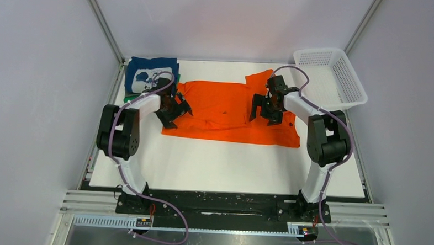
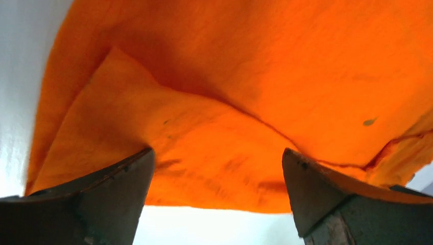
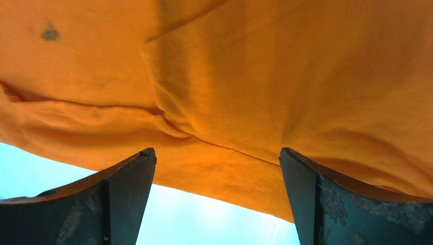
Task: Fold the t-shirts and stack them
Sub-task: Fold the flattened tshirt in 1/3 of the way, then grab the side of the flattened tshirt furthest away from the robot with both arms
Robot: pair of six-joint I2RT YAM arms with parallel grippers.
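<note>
The orange t-shirt (image 1: 226,109) lies spread across the middle of the white table, its sleeves partly folded in. My left gripper (image 1: 180,113) is open over the shirt's left edge, and the cloth (image 2: 255,76) fills the view between its fingers (image 2: 217,153). My right gripper (image 1: 263,117) is open over the shirt's right part, with the cloth (image 3: 306,76) just beyond its fingers (image 3: 217,153). Neither gripper holds anything. The navy t-shirt with white print (image 1: 150,74) lies folded at the back left on top of the green one (image 1: 128,98). The pink shirt is out of view.
A white mesh basket (image 1: 338,72) stands at the back right corner. The white table top (image 1: 218,167) ends at metal frame rails on the left, right and near sides. Grey walls enclose the cell.
</note>
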